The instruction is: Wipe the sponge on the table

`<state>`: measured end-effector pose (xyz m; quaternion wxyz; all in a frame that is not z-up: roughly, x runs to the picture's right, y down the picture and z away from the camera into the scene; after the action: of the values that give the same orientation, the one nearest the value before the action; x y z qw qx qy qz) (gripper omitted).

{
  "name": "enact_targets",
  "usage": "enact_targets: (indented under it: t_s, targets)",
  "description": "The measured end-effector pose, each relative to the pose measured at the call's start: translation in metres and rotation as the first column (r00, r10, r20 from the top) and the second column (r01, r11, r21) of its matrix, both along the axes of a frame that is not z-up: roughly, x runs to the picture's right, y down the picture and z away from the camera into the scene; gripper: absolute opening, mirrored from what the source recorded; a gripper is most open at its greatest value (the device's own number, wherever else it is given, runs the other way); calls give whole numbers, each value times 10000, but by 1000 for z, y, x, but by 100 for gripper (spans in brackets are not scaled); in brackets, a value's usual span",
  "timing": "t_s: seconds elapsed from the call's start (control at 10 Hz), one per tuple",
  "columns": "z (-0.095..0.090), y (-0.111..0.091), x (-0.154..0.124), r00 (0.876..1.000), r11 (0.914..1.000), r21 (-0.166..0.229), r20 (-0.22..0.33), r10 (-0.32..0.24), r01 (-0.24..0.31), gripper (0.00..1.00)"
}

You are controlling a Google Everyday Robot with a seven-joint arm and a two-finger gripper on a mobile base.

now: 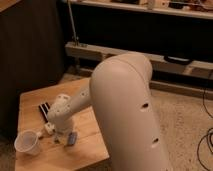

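The bulky white arm bends down from the right, its forearm angled low over the table (30, 102). The gripper (60, 136) sits at the surface right by the sponge (72, 139), seemingly touching it; whether it holds it, I cannot tell.

Pincer (60, 135) blurred at sponge (72, 139), arm (125, 110) hiding table (30, 107)

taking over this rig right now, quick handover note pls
Gripper: low at the table top near the front edge, right by the sponge; unclear whether it holds it.
Sponge: right at the gripper, with a white cup further along the front edge.
Done: gripper is at the sponge.
Left: wipe the sponge across the table; no sign of how much is wiped.
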<state>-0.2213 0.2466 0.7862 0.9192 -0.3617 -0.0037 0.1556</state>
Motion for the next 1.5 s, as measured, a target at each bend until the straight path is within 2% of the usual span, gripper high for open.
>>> enact_targets:
  t_s: [0.2,0.3,0.5,0.7,0.9,1.0,1.2,1.3,1.5]
  targets:
    - [13,-16,16,9990,9998,127,-411,147,-142,42]
    - [24,-28,36,9964,9995,173,-806,277,-264,42]
    - [36,-35,69,9901,9990,155,-1338,425,-408,42]
    - [38,-33,105,9825,9979,133,-1744,647,-634,42]
    - [28,-27,141,9763,9949,166,-1911,1011,-997,42]
    - [15,-27,155,9756,9925,260,-1824,1222,-1195,42]
    - [-5,-20,156,9812,9925,308,-1498,1220,-1187,42]
    - [-20,-9,150,9848,9933,294,-1304,1145,-1116,42]
    - [-39,15,143,9899,9964,263,-1147,835,-810,42]
